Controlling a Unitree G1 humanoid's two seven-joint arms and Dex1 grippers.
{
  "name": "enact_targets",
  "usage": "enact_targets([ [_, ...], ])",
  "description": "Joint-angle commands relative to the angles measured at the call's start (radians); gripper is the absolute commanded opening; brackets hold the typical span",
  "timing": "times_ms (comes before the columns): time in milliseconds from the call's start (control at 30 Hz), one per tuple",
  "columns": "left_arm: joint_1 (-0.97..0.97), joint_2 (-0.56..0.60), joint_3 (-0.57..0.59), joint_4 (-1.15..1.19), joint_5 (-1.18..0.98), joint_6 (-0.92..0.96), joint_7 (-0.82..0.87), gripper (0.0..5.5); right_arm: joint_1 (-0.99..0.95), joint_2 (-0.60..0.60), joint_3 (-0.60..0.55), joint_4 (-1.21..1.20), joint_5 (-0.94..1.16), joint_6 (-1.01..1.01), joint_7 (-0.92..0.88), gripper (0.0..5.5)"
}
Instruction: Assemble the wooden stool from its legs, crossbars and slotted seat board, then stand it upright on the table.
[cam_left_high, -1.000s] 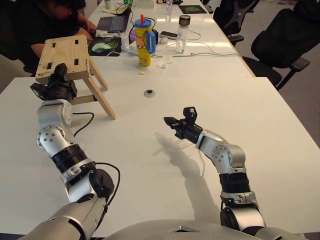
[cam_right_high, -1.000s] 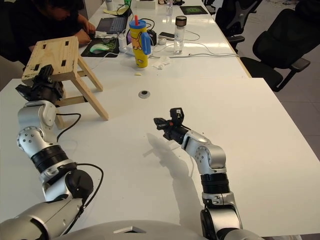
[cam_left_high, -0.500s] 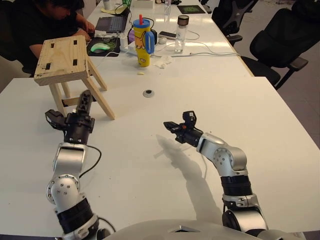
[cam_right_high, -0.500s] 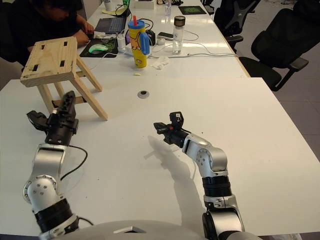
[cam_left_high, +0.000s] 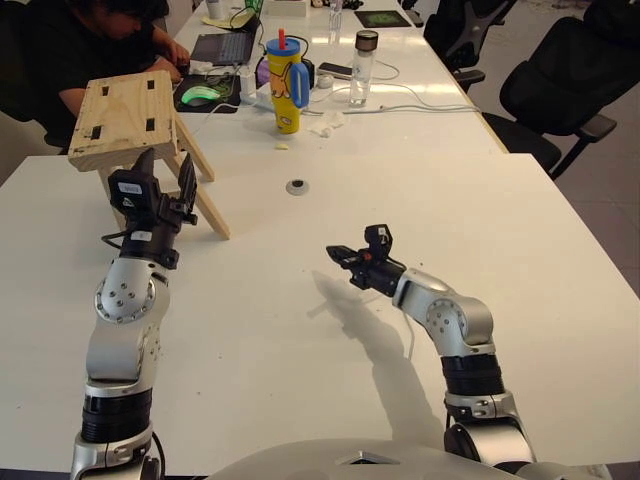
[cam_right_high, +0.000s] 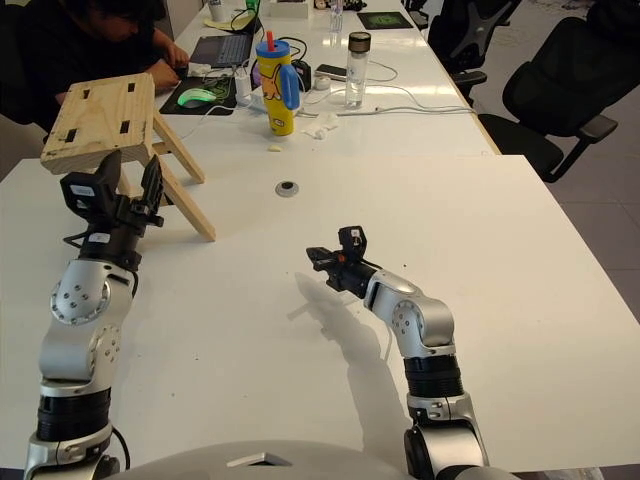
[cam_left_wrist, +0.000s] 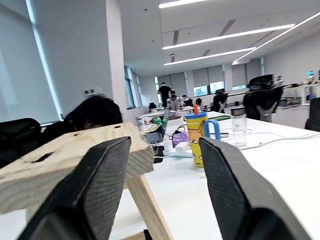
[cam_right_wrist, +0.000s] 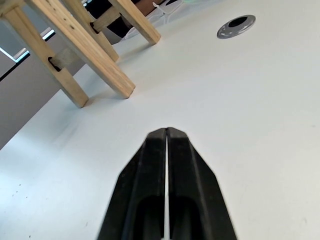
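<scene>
The wooden stool stands upright at the table's far left, its slotted seat board on top and its splayed legs on the white surface. My left gripper is raised just in front of the stool, open, with its two fingers apart and nothing between them; the seat edge shows beyond them. My right gripper hovers low over the middle of the table, shut and empty, pointing toward the stool legs.
A round grommet sits in the table between the stool and my right arm. The adjoining table behind holds a yellow cup, a water bottle, a laptop and cables. A seated person works behind the stool. Office chairs stand at the far right.
My left arm drew back from the stool's side, dropped low, then rose again in front of the stool with its gripper open. The right arm barely moved.
</scene>
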Motion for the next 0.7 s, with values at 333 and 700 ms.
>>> enact_targets([
  [333,0.036,-0.055,0.215,0.009,0.235,-0.14,0.223,2.36,0.002,0.007,0.008,0.0,-0.002,-0.005,-0.004,0.0],
  [700,-0.195,0.074,0.299,0.512,0.218,-0.051,0.209,2.36,-0.019,0.023,0.021,0.02,-0.009,-0.02,-0.005,0.0],
])
